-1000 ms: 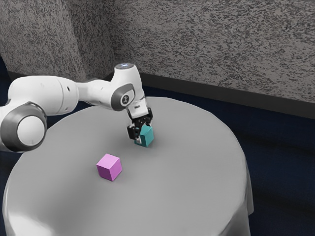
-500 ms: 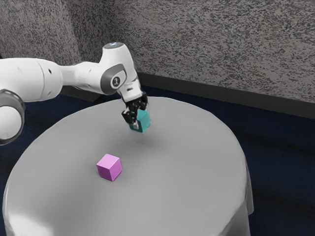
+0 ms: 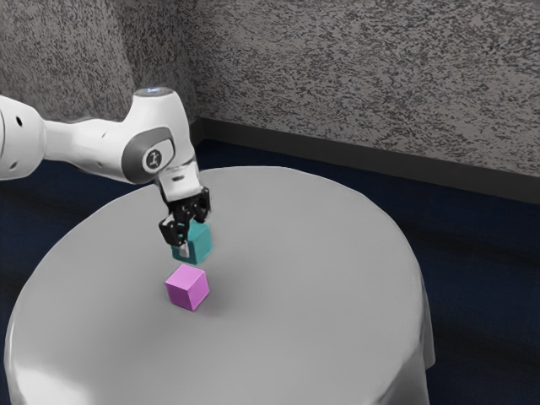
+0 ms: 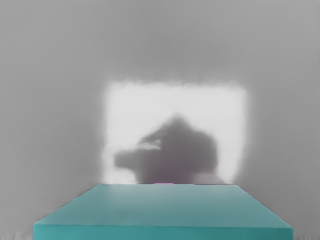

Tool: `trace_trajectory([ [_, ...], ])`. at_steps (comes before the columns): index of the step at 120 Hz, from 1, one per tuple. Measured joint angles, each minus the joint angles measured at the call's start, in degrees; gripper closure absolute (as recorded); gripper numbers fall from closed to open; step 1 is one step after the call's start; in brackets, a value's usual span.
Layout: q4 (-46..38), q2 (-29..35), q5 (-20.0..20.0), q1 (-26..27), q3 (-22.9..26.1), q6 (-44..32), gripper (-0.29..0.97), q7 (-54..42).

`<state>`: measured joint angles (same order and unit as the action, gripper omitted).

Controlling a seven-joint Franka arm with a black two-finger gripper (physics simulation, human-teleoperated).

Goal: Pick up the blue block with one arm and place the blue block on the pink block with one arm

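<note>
The pink block point(image 3: 187, 287) sits on the grey table point(image 3: 337, 270), nearest the camera. Just above it and slightly farther back hangs the blue block point(image 3: 197, 245), clear of the table and pinched from two sides by the gripper point(image 3: 180, 240). In the wrist view a pink sliver peeks past the blue block's edge, so lowering likely needs a slight shift over the pink block first.
</note>
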<state>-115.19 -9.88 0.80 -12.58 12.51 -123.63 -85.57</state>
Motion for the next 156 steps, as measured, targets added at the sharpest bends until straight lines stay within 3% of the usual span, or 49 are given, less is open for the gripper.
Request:
trace_trajectory([
  [40, -4.23, 1.33, 0.59, -0.27, -0.73, -0.53, 0.29, -1.61],
  [69, -4.52, 1.19, -1.9, -0.27, -0.74, -1.14, 0.29, -3.88],
  [106, -4.32, 1.48, -2.89, -0.28, -0.83, -0.96, 0.08, -5.82],
  [122, -3.84, 9.35, -4.05, -0.45, -0.78, 3.19, 0.04, -6.32],
  [130, 0.78, 12.9, -5.12, -0.66, -0.61, 8.27, 0.03, -6.02],
  [142, 16.19, 14.27, -4.03, 0.01, -0.57, 18.22, 0.02, -1.98],
  [156, 22.15, 14.43, -2.66, 5.58, -8.83, 26.07, 0.01, 9.19],
])
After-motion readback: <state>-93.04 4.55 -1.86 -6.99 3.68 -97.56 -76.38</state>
